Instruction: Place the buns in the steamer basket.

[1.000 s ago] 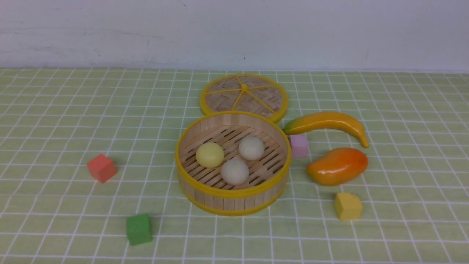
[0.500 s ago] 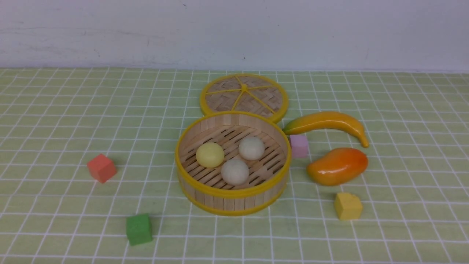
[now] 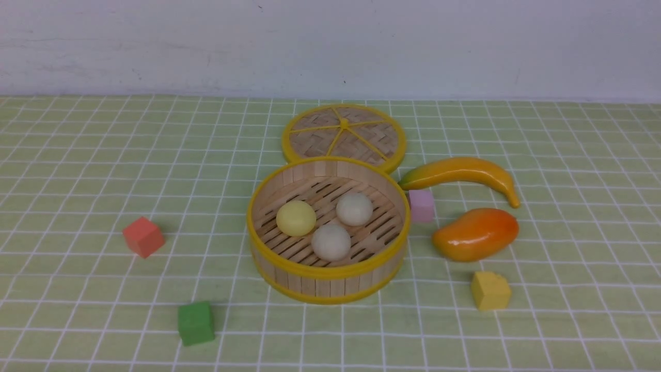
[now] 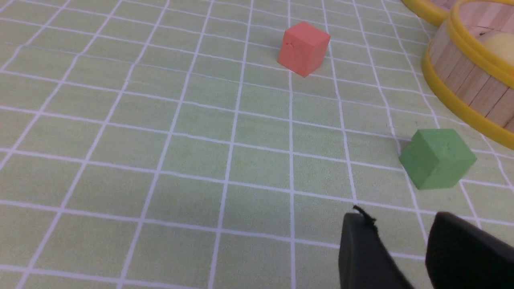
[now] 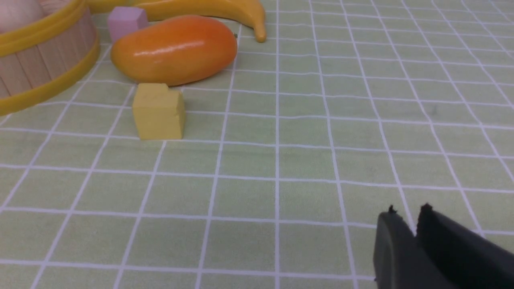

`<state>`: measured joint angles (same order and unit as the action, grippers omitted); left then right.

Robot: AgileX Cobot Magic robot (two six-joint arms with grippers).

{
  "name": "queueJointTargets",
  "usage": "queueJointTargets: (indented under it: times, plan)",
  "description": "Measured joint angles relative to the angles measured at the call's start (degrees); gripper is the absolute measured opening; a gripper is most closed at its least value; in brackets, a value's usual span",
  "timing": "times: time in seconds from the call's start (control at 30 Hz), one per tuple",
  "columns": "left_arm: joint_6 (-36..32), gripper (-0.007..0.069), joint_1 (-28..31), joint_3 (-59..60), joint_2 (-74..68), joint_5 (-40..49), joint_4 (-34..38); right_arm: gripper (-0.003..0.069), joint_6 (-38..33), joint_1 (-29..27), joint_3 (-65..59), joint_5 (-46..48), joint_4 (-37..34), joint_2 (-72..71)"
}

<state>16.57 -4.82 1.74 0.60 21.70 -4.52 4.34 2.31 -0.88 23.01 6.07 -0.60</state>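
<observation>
The front view looks forward and down from the robot's side, taking in the whole bench point(image 3: 77, 155) up to the far wall point(image 3: 330, 46), with the basket point(image 3: 328, 268) near the middle. The left wrist view sits low and close over the cloth, its hand point(image 4: 405, 241) at the frame's edge, facing the red cube point(image 4: 303, 48), green cube point(image 4: 437, 158) and the basket's side. The right wrist view, equally low, faces the yellow cube point(image 5: 158, 111), mango point(image 5: 174, 50) and banana point(image 5: 209, 8). Both wrist views share the basket with the front view.
</observation>
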Motion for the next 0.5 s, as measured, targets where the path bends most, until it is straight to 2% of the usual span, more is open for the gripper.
queueJointTargets:
  times: [0.5]
  plan:
    - [0.0, 0.0237, 0.0, 0.0, 0.0, 0.0, 0.0, 0.0108, 0.0, 0.0, 0.0, 0.0, 0.0, 0.0]
